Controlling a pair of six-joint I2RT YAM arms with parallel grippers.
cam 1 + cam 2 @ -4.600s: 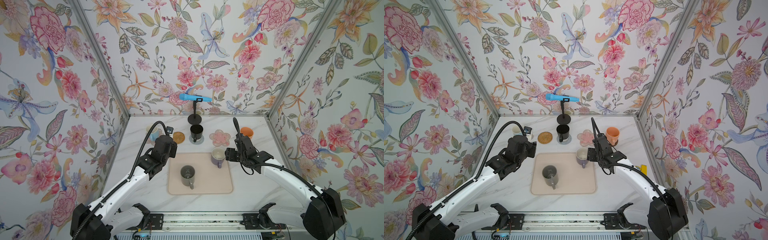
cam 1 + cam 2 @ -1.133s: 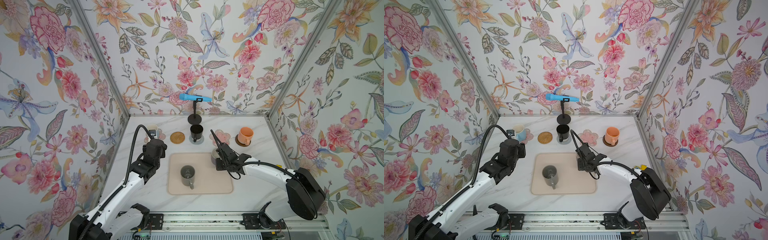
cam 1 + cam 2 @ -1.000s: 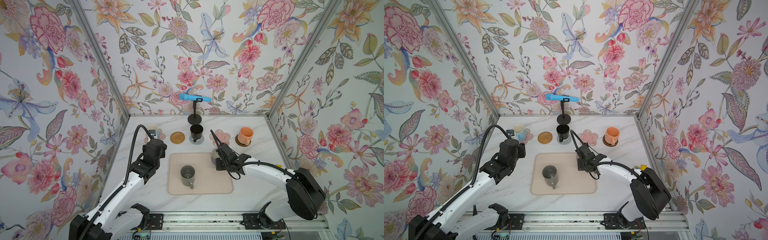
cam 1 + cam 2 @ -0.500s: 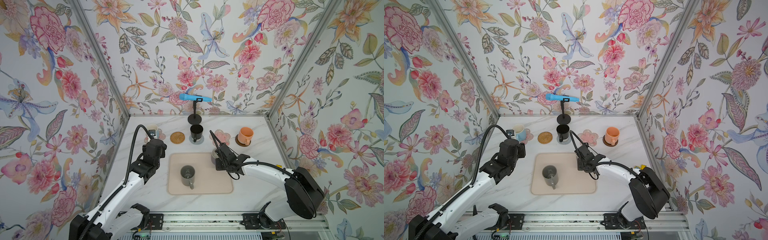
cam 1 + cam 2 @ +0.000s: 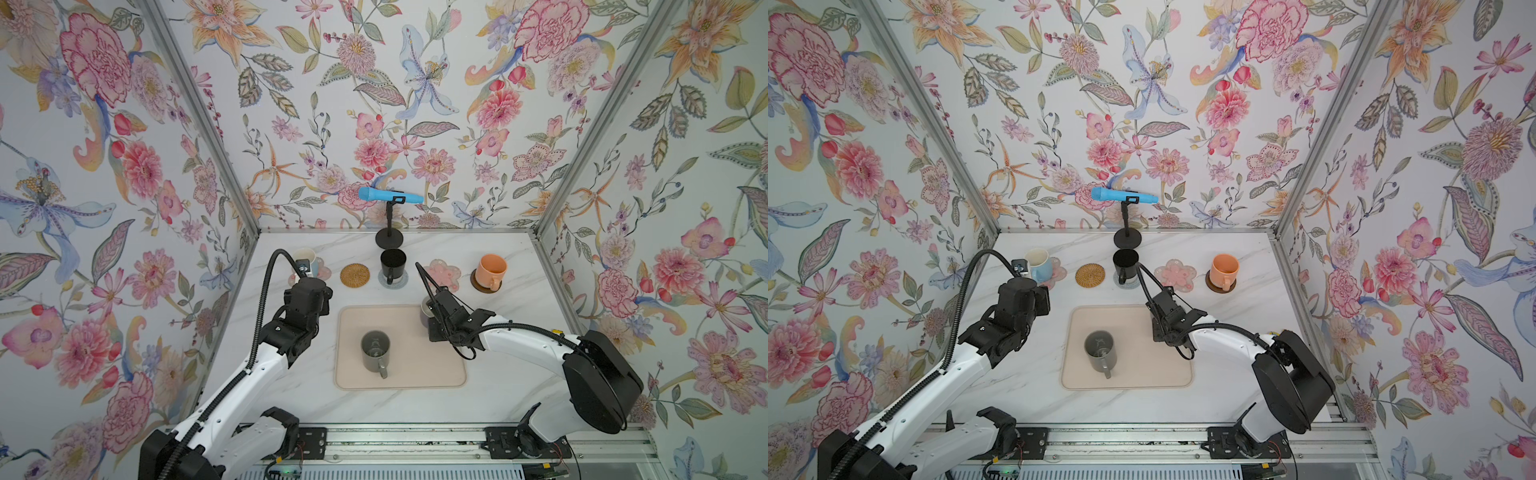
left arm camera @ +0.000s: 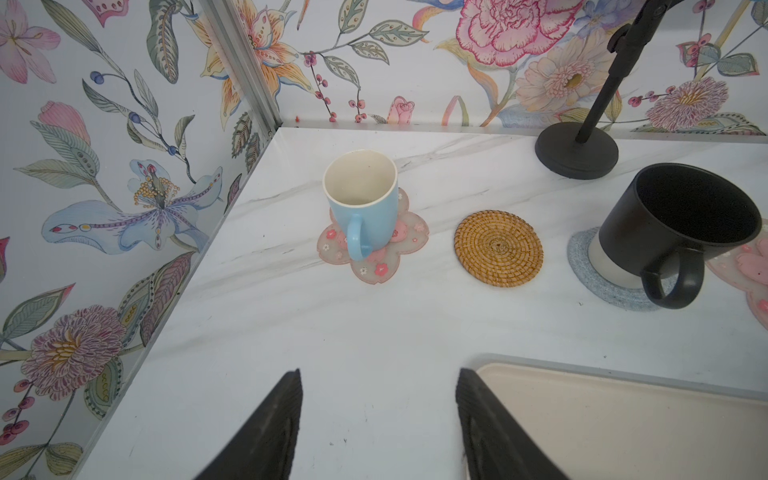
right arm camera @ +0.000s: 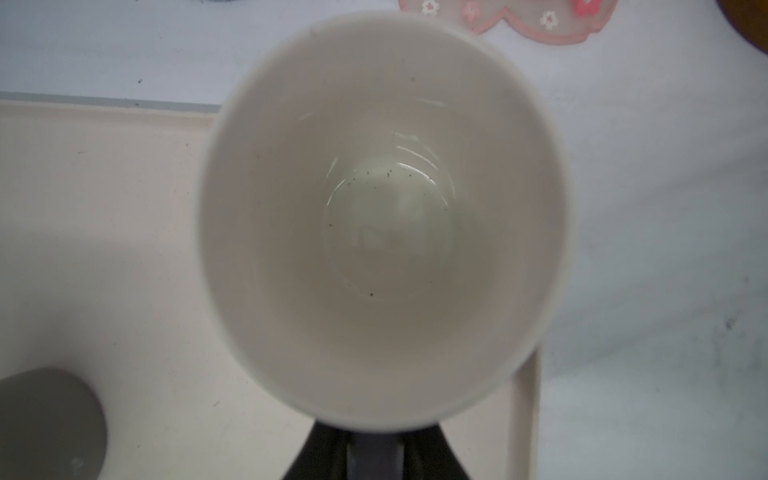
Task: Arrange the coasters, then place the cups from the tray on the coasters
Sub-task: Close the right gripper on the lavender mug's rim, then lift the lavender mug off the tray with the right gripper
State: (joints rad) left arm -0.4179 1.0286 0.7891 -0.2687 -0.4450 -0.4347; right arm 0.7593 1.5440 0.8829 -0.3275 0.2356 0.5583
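Note:
My right gripper [image 7: 376, 440] is shut on the handle of the purple cup [image 7: 386, 216], whose white inside fills the right wrist view. This cup [image 5: 424, 309] is at the far right corner of the tray [image 5: 415, 370]. A grey cup [image 5: 375, 353] stands on the tray. The light blue cup [image 6: 361, 199] sits on a pink flower coaster [image 6: 409, 237], the black cup [image 5: 392, 262] on the grey-blue coaster [image 6: 582, 266], and the orange cup [image 5: 490, 270] on the dark disc. The rattan coaster [image 5: 354, 274] and the other pink coaster [image 5: 444, 272] are bare. My left gripper [image 6: 378, 380] hangs open left of the tray.
A black round stand base [image 5: 389, 239] with a blue microphone stands at the back wall behind the black cup. Flowered walls close in the table on three sides. The coasters lie in a row between the tray and the back wall.
Over several seconds my right gripper went from the orange cup to the purple cup, and my left arm drew back from the light blue cup. Within the last second little moves.

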